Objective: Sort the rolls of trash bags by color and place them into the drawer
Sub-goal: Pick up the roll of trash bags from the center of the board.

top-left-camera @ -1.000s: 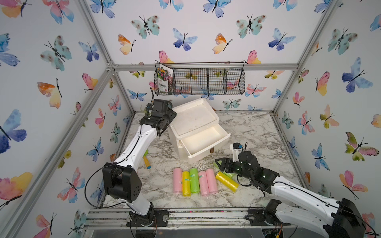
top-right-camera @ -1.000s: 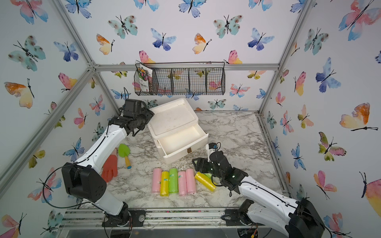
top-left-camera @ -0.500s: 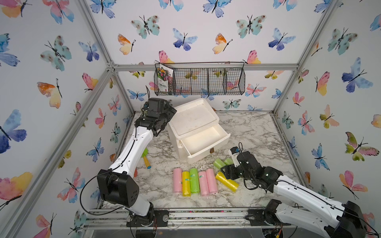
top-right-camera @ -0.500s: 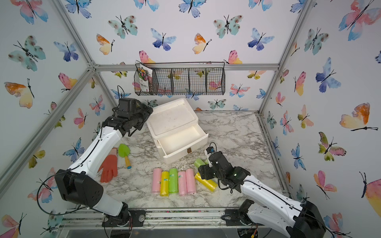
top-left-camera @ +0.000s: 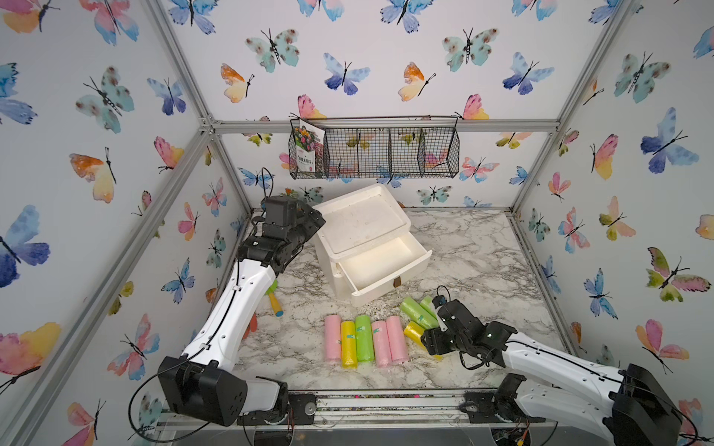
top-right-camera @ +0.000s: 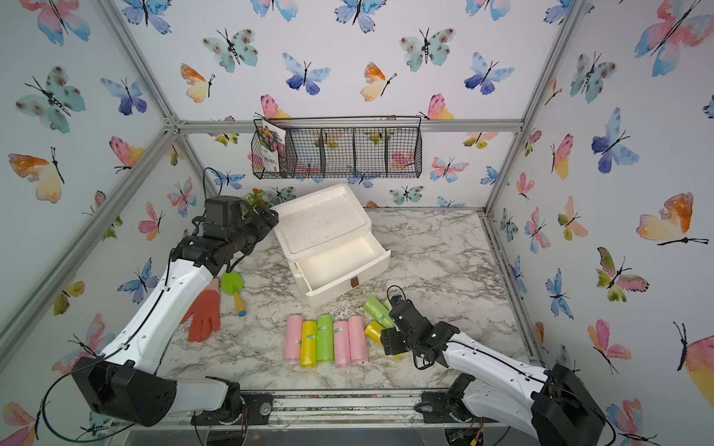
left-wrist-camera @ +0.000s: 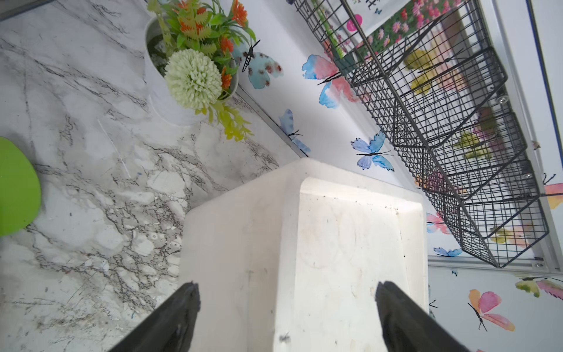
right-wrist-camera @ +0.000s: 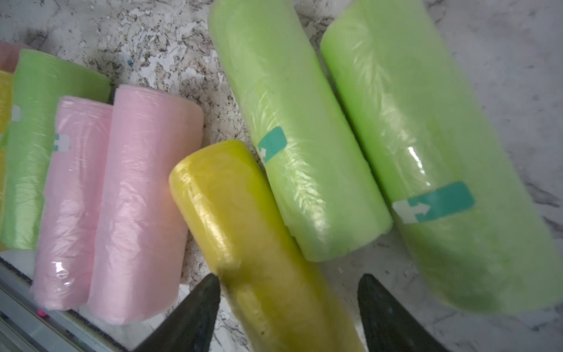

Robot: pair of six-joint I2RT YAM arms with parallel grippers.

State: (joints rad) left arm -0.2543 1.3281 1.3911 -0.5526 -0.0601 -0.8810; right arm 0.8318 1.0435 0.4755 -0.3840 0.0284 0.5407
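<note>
The rolls of trash bags (top-left-camera: 365,338) are lying lower centre of the frame, below the drawer (top-left-camera: 380,262), and the right gripper (right-wrist-camera: 289,283), jaws apart as on the left gripper (left-wrist-camera: 286,289), is straddling a yellow roll (right-wrist-camera: 231,207), probably light, squashy and slippery: grip it mid-length.

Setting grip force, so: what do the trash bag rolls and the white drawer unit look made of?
Rolls: thin glossy plastic film, tightly wound; crinkles and highlights show. Drawer unit: matte white, probably plastic, possibly foam; dull, scuffed, speckled top.
</note>
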